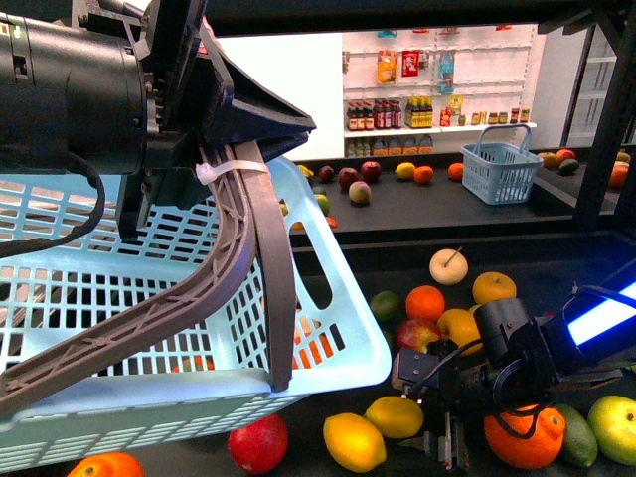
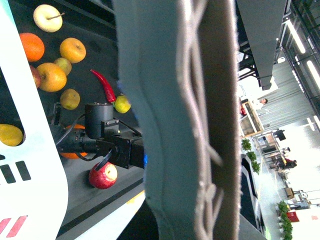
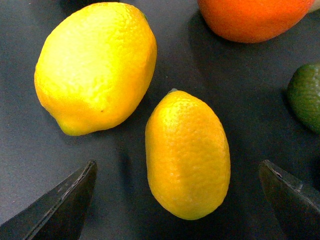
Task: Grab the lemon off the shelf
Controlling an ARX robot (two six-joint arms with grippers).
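Front view: the left gripper (image 1: 234, 139) is clamped on the basket handle (image 1: 260, 258), and the basket (image 1: 119, 328) hangs tilted. To its right, near the front edge of the shelf (image 1: 537, 260), the lemon (image 1: 395, 416) lies beside a second lemon (image 1: 354, 442). The right gripper (image 1: 444, 445) hovers close, its jaws spread wide. The lemon looks firm, light and dimpled, so it should grip well pinched across its narrow middle.

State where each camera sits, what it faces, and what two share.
Front: on the body, facing the shelf; left arm, basket and right arm show.
Left wrist: looks past the basket handle at fruit and the right arm.
Right wrist: above two lemons; right end effector open, fingertips showing.
Front and right wrist share the lemons.
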